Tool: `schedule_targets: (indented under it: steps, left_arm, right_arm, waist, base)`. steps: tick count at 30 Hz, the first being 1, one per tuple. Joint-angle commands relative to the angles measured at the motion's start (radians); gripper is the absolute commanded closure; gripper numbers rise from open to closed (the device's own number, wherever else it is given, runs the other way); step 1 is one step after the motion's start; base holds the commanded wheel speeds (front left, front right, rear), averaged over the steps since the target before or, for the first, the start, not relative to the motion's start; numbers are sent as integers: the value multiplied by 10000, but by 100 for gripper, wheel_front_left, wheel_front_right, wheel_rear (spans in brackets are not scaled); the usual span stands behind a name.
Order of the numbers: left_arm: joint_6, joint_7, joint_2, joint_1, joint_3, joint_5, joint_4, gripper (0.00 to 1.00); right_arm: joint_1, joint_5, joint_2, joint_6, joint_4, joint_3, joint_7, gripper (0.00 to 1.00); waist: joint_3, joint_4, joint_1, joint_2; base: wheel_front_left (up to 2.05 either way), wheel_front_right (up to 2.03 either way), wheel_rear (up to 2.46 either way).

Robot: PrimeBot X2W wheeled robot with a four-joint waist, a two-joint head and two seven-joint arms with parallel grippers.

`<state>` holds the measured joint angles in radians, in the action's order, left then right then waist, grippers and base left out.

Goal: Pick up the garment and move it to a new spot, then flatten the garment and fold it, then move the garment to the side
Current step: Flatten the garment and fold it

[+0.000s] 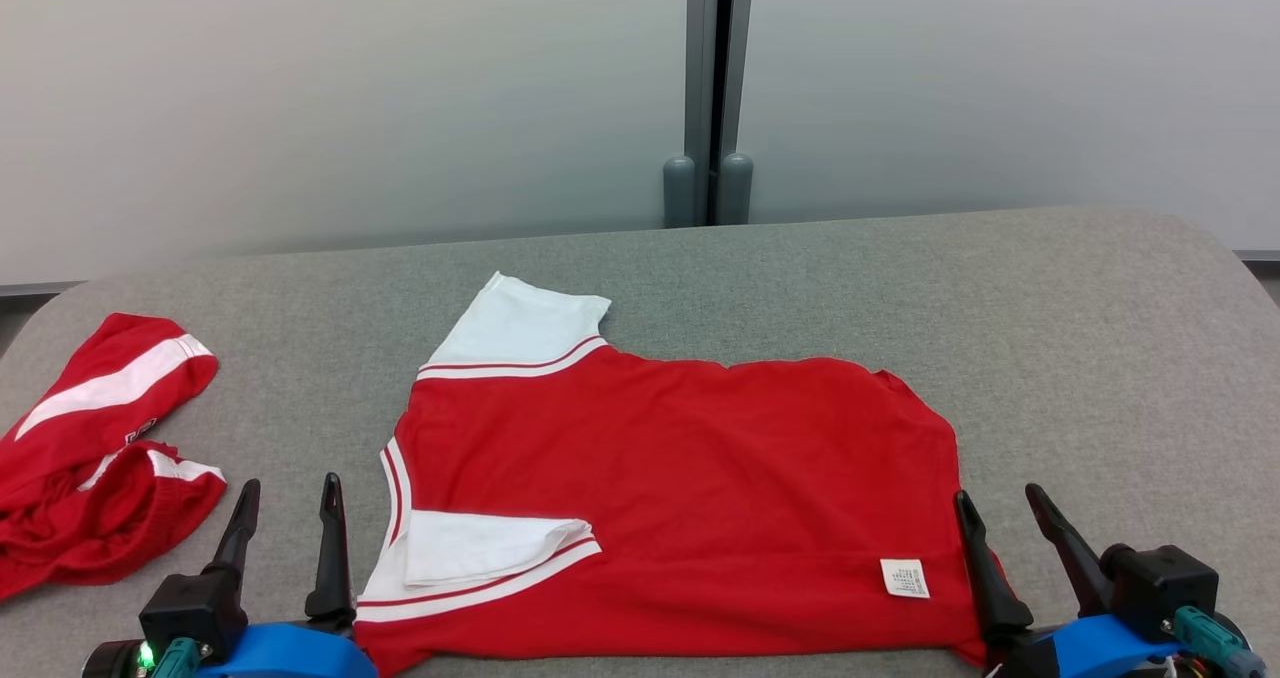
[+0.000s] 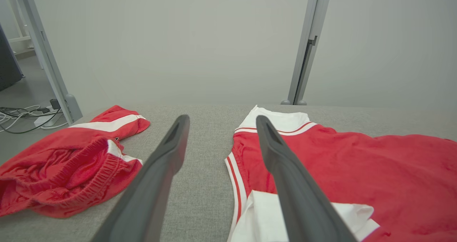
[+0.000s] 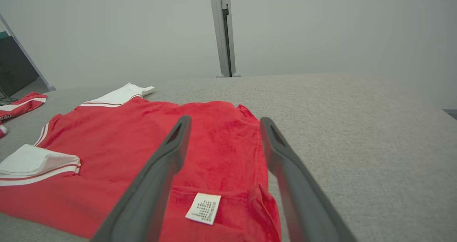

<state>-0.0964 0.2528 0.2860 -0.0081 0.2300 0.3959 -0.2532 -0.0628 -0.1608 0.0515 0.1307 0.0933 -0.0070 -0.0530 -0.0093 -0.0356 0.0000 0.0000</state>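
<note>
My left gripper (image 1: 291,481) and right gripper (image 1: 998,492) sit spread and empty by the near corners of the shirt (image 1: 680,478); I fear a shallow pinch bunching its folded sleeve (image 1: 480,548)

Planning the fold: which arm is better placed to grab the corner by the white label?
Right: the right gripper is open beside the label; the left gripper is far across the shirt.

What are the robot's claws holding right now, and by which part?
Nothing. The left claw and the right claw are both open and empty. The red shirt lies spread on the grey table, not gripped.
</note>
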Motion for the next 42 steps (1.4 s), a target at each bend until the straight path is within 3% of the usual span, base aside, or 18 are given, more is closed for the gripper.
schedule_targets:
  steps: [1,14,20,24,32,42]
  left_arm:
    - [-13,37,53,-133,-52,12,-9,0]
    - [128,-105,232,-879,-73,105,-13,0]
    - [579,-723,780,-3093,34,-174,64,0]
    - [1151,-1361,1046,-5139,251,-258,-192,0]
    - [2014,-2909,1173,-8762,904,-183,-1686,0]
    - [2286,-4471,1432,-10947,2119,173,-4513,0]
  right_arm:
    - [23,-6,-16,1,22,13,43,0]
    - [639,183,64,1,-75,-137,58,0]
    - [2346,185,884,1,-197,-38,471,0]
    - [3761,-18,1558,1,-25,190,1122,0]
    - [5936,-615,2347,1,487,1215,2021,0]
    - [7085,-1094,2310,1,868,1893,1375,0]
  waist:
    - [5,-12,0,0]
    - [325,-93,0,0]
    - [1251,-247,0,0]
    - [2131,-399,0,0]
    - [4098,-900,0,0]
    - [5621,-1617,0,0]
  base:
    - [0,0,0]
    - [0,0,0]
    - [0,0,0]
    - [0,0,0]
    - [0,0,0]
    - [0,0,0]
